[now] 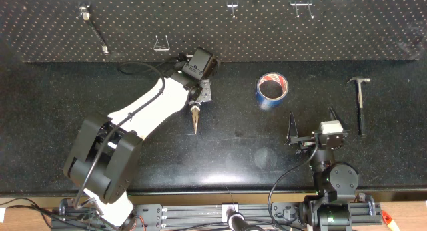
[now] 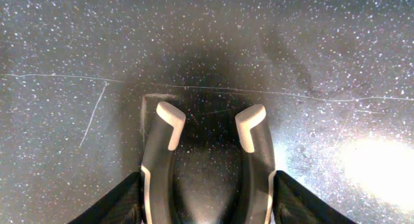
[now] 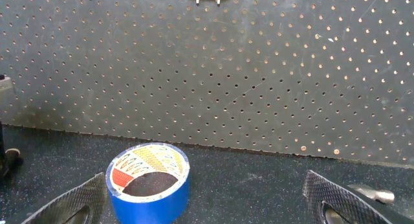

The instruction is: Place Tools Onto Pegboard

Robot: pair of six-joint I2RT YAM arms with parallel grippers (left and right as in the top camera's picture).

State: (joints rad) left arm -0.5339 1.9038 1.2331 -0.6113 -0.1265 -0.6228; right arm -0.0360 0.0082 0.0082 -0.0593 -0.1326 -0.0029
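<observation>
pliers gripped in the left claw

left claw [image 2: 210, 123] is what we meet first: its two fingers are closed on the handles of a tool, over bare speckled table [image 2: 65, 43]. from above, what we take for needle-nose pliers [image 1: 195, 116] stick out from this claw, on its side away from the pegboard [image 1: 267, 31]. their long axis runs from the claw toward the arm bases, and the pointed end faces away from the claw. we judge that the coming move turns on this grip: the claw would need to lift the pliers and carry them to the pegboard.

our left arm is much the nearer one. right claw [image 1: 312, 124] is well apart from the pliers, fingers wide open and empty. a blue tape roll [image 3: 150, 182] stands ahead of it toward the pegboard, and a hammer [image 1: 360, 105] lies off to its outer side, handle running pegboard to bases. a bare hook [image 1: 161, 44] hangs on the board just beyond the left claw.

as for print, the tape roll carries a red and yellow label, but we can read no writing on it.
</observation>
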